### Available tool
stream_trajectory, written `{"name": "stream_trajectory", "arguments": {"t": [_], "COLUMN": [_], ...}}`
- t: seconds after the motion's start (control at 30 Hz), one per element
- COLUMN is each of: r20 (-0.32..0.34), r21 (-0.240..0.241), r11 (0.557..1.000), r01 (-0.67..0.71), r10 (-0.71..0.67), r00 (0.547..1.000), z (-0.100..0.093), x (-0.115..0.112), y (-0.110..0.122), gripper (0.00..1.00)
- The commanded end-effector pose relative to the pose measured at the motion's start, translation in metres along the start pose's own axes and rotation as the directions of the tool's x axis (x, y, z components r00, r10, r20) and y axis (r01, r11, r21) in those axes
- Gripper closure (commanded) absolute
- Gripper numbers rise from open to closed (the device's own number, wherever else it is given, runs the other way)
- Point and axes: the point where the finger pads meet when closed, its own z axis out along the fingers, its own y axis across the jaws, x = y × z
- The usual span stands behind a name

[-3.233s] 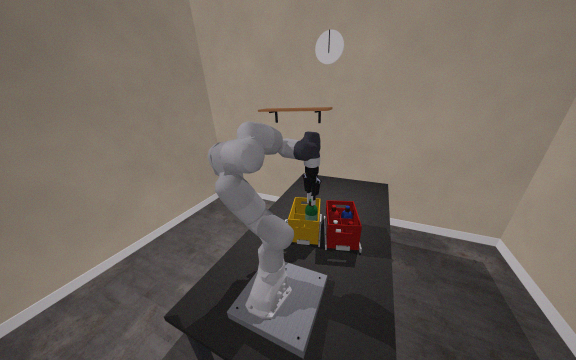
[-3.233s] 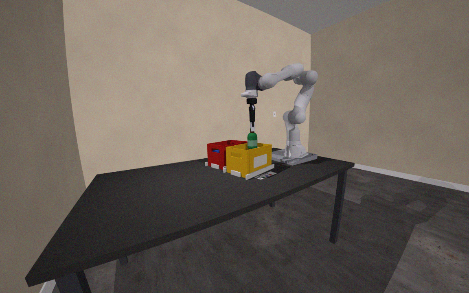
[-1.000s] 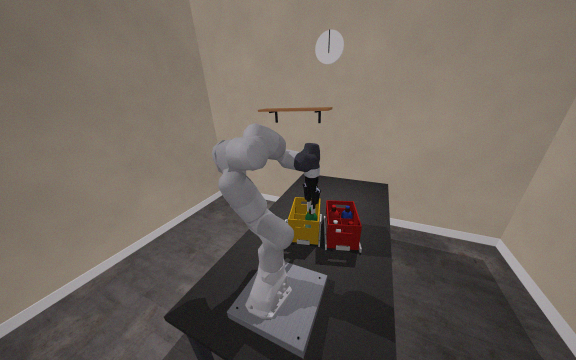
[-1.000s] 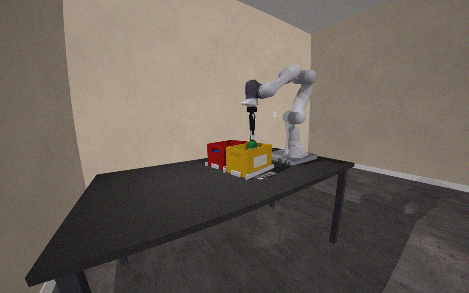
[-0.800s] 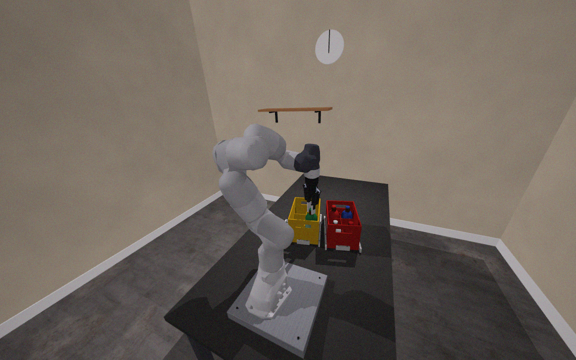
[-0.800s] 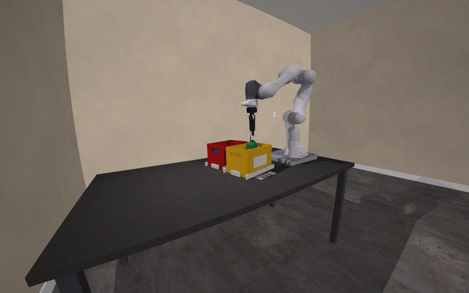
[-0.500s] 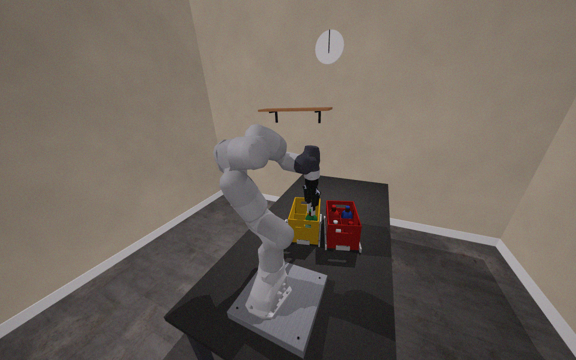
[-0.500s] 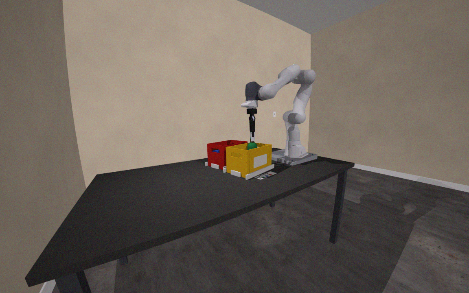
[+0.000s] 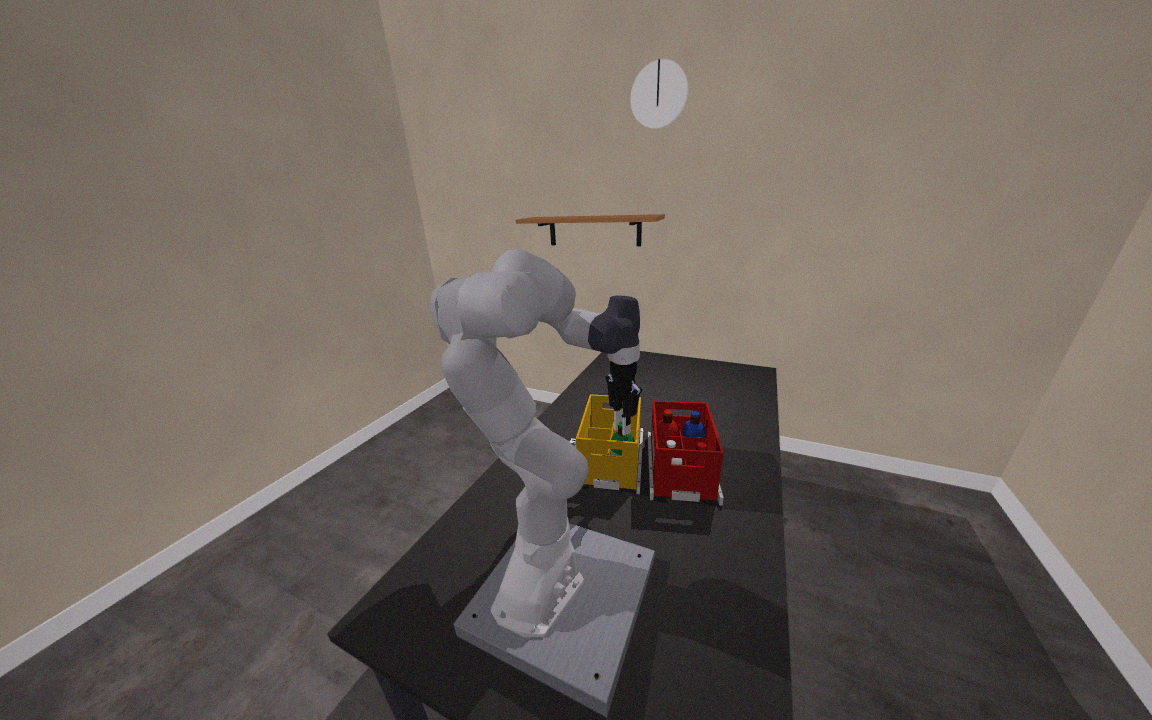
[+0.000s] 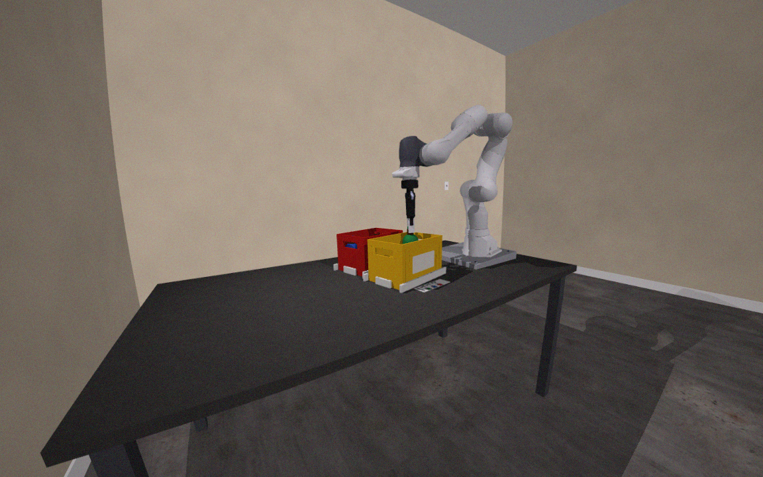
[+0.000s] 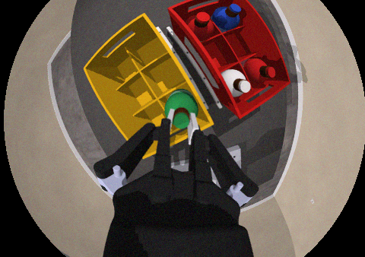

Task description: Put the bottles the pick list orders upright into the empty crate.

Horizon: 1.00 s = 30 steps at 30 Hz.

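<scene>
Blk table (image 9: 723, 573) (image 10: 289, 320): yellow crate (image 9: 609, 467) (image 10: 385, 266) (image 11: 110, 114) directly below fingers; red crate (image 9: 686, 474) (image 10: 351, 254) (image 11: 265, 96) beside it; pick list (image 10: 432, 285) lower, nr yellow crate.

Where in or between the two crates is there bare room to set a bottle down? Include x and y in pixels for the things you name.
Yellow crate (image 9: 609, 467) (image 10: 384, 264) (image 11: 108, 110): the cells away from the green bottle (image 9: 621, 438) (image 10: 409, 238) (image 11: 181, 103) look bare. Red crate (image 9: 686, 474) (image 10: 351, 255) (image 11: 265, 104): the middle row, between the bottle pairs at both ends. Crowded: around the claw (image 9: 622, 424) (image 10: 410, 230) (image 11: 181, 117), and the narrow gap between crates.

Wall shelf (image 9: 591, 218), orange-brown, on two black brackets (image 9: 552, 233); above it, a round white disc (image 9: 671, 93) with a black line
</scene>
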Motion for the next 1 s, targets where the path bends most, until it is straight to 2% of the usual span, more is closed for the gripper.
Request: {"name": "stream_trajectory", "arguments": {"t": [0.0, 0.97], "r20": [-0.019, -0.019], "r21": [0.006, 0.006], "r11": [1.000, 1.000], "r01": [-0.002, -0.002], "r10": [0.002, 0.002], "r00": [1.000, 1.000], "z": [0.000, 0.018], "x": [0.006, 0.006], "y": [-0.003, -0.003], "gripper": [1.00, 1.00]}}
